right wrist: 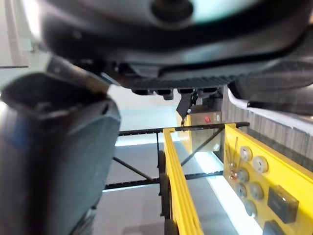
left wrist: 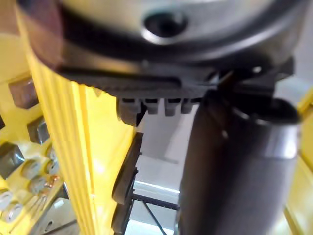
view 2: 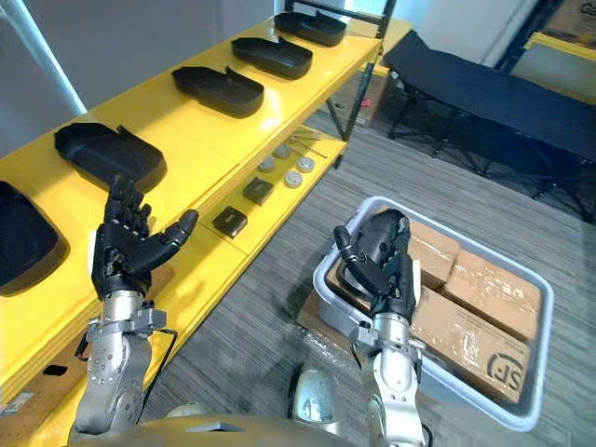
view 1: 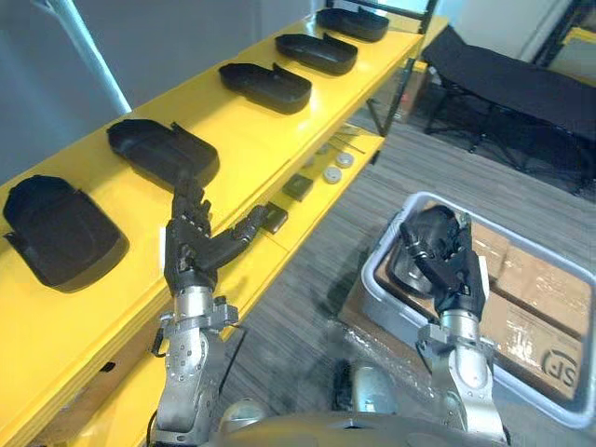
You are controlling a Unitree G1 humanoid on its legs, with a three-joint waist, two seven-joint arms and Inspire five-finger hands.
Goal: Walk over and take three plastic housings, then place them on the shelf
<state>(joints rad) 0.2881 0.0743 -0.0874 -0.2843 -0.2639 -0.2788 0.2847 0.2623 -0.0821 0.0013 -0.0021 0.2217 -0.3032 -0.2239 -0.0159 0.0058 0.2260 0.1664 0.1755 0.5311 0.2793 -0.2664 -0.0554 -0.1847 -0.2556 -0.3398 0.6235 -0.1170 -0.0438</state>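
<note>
In the left eye view I see a long yellow shelf. Five black housings lie in a row on its top board. Each one has room around it, so none bumps the next. The left hand is held up in front of the shelf edge. It is near the second housing but not touching it. Its fingers are straight and spread, and it holds nothing.

In the right eye view the right hand hangs over one end of a grey bin on the floor, next to some brown boxes. Its fingers are loose and a little bent, and I can see nothing in them. There is a dark patch in the bin under the hand. It is another housing. My guess is the hand moves there because the bin is where housings come from.

In the left wrist view the fingers and the thumb stand apart with nothing between them. Past them runs the yellow shelf edge, with little round caps on the lower board.

In the right wrist view that hand's thumb and fingers are apart too, and empty. Beyond them I see the side of the shelf, more caps and small black blocks.

Five housings are up there already, but the job of three doesn't look done to me.
</note>
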